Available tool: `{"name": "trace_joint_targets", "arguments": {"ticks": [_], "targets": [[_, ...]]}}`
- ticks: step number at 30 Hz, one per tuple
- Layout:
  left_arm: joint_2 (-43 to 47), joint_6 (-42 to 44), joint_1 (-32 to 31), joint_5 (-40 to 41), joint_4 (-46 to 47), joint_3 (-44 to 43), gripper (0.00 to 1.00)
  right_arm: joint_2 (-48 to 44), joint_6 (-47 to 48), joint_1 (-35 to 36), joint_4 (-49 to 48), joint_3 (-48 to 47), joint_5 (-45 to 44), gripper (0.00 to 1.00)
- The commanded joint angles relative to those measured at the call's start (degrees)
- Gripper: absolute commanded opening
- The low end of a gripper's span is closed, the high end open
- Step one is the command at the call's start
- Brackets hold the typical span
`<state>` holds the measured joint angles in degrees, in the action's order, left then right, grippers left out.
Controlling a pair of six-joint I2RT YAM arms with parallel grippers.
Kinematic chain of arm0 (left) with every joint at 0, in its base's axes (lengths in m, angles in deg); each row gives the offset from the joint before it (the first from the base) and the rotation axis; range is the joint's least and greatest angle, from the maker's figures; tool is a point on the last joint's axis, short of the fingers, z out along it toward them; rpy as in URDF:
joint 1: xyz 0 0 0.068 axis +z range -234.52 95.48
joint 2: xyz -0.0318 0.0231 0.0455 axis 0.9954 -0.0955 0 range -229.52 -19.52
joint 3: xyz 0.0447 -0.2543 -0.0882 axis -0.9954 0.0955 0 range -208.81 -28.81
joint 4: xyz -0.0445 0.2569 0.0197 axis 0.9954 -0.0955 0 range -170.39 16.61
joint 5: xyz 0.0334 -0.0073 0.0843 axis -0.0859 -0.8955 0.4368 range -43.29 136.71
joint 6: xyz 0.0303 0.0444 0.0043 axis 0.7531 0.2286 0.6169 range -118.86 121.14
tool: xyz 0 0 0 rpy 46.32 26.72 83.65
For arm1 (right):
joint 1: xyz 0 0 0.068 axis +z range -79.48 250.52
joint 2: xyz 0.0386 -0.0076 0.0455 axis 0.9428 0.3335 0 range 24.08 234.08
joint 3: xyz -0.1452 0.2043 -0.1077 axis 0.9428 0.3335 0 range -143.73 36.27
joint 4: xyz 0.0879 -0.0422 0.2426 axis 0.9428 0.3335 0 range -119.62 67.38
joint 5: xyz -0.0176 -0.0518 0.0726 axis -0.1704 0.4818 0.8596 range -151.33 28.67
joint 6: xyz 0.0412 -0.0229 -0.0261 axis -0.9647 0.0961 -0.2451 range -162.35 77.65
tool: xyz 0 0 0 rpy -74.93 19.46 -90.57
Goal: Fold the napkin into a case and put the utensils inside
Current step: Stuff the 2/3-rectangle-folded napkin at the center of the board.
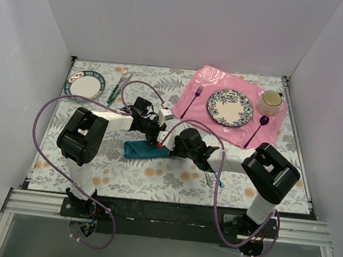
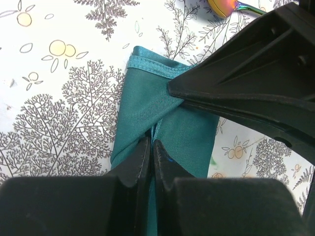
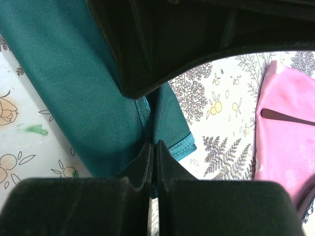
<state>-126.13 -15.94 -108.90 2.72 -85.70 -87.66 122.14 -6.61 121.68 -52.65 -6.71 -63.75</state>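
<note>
The teal napkin (image 1: 139, 150) lies folded into a narrow strip on the floral tablecloth, between both arms. My left gripper (image 1: 156, 141) is shut, pinching a raised fold of the napkin (image 2: 147, 98) near its hemmed end. My right gripper (image 1: 178, 147) is shut on the same cloth (image 3: 74, 83) from the other side, beside the hemmed corner. The two grippers nearly touch. The iridescent utensils (image 1: 211, 179) lie on the table under my right arm. The gold-pink spoon bowl (image 2: 222, 6) shows at the top edge of the left wrist view.
A pink placemat (image 1: 223, 82) at the back right holds a patterned plate (image 1: 229, 107), a mug (image 1: 270, 102), a purple fork (image 1: 192, 101) and a purple spoon (image 1: 258, 129). A second plate (image 1: 84, 86) and green-handled cutlery (image 1: 118, 87) sit at the back left.
</note>
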Motion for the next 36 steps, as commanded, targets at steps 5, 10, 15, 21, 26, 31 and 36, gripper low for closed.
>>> {"name": "trace_joint_targets", "arguments": {"ticks": [5,10,15,21,26,31,36], "targets": [[5.1,-6.5,1.4,3.9,2.0,3.0,0.0,-1.5,-0.9,0.4,0.9,-1.1,-0.5,0.01],[5.1,-8.1,1.9,3.6,2.6,3.1,0.0,-1.7,-0.7,0.5,0.9,-1.0,-0.6,0.01],[4.6,-10.5,2.9,3.9,3.0,3.1,0.0,-1.8,-0.7,0.6,1.1,-0.8,-0.7,0.01],[2.7,-11.8,3.8,4.6,1.8,2.3,0.0,-2.0,-0.7,0.6,0.9,-0.9,-1.4,0.01],[0.6,-12.5,4.1,5.7,0.2,1.4,0.0,-2.2,-1.9,0.5,1.8,-2.3,-2.0,0.01],[-1.1,-14.0,5.3,6.5,-1.3,0.2,0.0,-2.1,-2.2,0.6,3.0,-2.3,-2.8,0.01],[1.5,-14.2,6.5,4.7,-0.2,1.5,0.0,-1.6,-1.9,0.6,2.8,-0.9,-2.5,0.01]]}}
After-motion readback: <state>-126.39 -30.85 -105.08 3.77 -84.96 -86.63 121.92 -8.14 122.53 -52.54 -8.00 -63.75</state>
